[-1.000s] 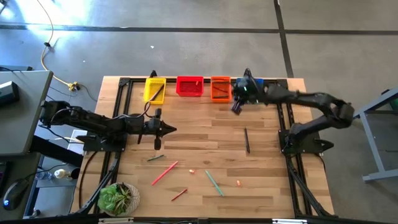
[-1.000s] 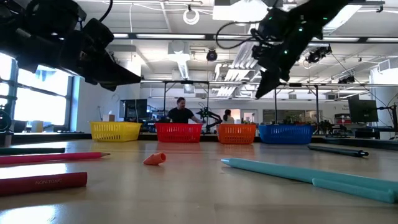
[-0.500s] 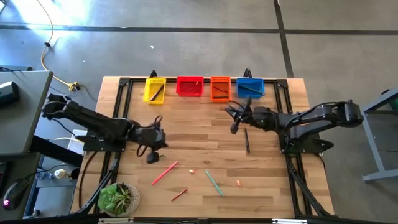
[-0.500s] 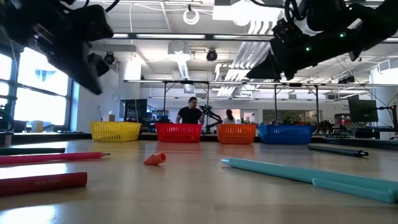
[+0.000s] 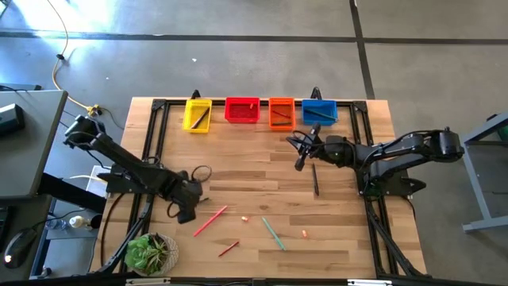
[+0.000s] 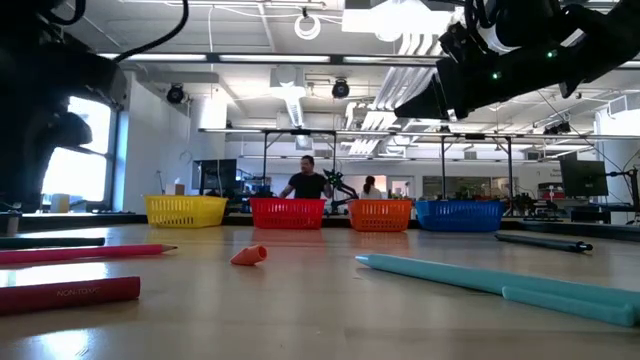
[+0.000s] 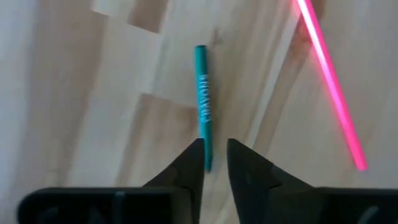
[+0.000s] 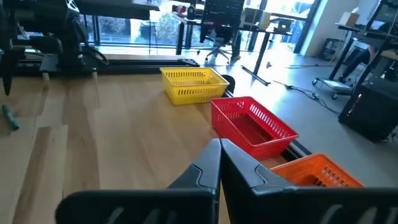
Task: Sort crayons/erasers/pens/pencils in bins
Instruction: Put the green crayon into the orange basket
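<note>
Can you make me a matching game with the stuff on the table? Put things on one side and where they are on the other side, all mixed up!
Things:
1. yellow bin
2. blue bin
3. teal crayon
4. left gripper

Places:
A. lying just in front of the left gripper's tips
B. the right end of the row of bins
C. low over the table's left part, near the plant
D. the left end of the row of bins

Pairs: 1-D, 2-B, 3-A, 4-C
</note>
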`<act>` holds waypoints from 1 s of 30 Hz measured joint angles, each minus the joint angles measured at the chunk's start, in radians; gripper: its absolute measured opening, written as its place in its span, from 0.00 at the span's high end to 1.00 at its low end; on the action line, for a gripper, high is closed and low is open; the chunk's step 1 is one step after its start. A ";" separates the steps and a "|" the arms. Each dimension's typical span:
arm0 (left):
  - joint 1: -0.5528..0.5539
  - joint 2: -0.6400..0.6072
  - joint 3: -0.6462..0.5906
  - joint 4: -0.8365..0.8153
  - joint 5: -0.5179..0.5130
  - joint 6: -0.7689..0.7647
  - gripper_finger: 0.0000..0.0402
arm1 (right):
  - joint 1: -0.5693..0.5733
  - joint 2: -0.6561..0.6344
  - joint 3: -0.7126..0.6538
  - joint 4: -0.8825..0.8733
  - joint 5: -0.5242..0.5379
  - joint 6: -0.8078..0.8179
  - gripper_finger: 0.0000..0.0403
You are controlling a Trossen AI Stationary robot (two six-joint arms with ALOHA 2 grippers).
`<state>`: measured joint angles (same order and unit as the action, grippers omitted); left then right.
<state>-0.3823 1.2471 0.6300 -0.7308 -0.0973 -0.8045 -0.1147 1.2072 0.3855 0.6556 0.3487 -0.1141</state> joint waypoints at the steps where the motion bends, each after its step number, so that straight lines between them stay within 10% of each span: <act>1: -0.001 0.023 0.000 0.023 0.003 -0.005 0.83 | -0.003 0.000 0.000 0.000 -0.001 -0.012 1.00; 11: 0.000 0.182 0.000 0.098 -0.002 -0.046 0.72 | -0.051 0.000 0.000 -0.002 -0.051 0.001 1.00; 30: 0.002 0.174 -0.004 0.098 -0.052 0.004 0.98 | -0.051 0.001 0.000 0.045 -0.052 -0.042 1.00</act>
<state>-0.3808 1.4210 0.6261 -0.6325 -0.1490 -0.8006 -0.1658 1.2079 0.3855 0.7004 0.2969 -0.1558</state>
